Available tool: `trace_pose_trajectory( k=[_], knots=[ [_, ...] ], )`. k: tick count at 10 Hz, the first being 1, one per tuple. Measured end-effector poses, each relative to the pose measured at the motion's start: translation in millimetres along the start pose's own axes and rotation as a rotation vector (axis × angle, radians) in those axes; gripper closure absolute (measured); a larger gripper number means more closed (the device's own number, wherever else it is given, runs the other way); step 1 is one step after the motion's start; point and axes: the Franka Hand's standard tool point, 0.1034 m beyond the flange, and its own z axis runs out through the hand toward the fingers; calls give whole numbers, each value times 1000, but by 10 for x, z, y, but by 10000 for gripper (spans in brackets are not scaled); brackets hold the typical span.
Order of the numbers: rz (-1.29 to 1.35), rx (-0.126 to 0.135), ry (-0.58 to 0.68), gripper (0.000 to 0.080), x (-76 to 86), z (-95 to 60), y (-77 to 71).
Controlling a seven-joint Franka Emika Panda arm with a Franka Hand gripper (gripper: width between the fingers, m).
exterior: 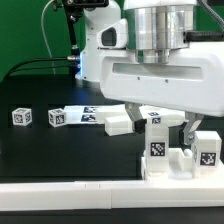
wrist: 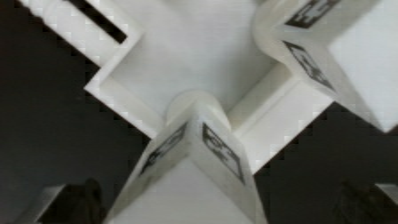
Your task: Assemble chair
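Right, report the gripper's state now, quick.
Gripper: open, its fingers spread wide on either side of a white chair piece, not gripping it.

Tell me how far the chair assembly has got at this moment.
Done: several white tagged pieces stand together as a partial chair near the front. In hand: nothing; the hand hovers just above it with fingers spread clear of the piece between them. Left: at least one loose white piece lies apart, not yet attached.
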Motion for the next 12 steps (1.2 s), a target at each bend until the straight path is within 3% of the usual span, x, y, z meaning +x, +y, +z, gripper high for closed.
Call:
trace_pose_trajectory(
  k=[2,3,4,5,6,7,8,11,12],
  knots=[
    [-362,-28,15,151,26,23,55],
    [-517,-29,36,151,40,43,79],
    [-504,-30,34,151,34,51,88],
    [-468,-29,35,290,35,51,87],
    [-439,-27,34,290,33,52,87],
    [-358,-26,35,432,31,53,85],
    [-292,-25,36,514,29,54,84],
    [23,-20,39,514,114,79,17],
    [234,-18,39,514,123,81,39]
  ],
)
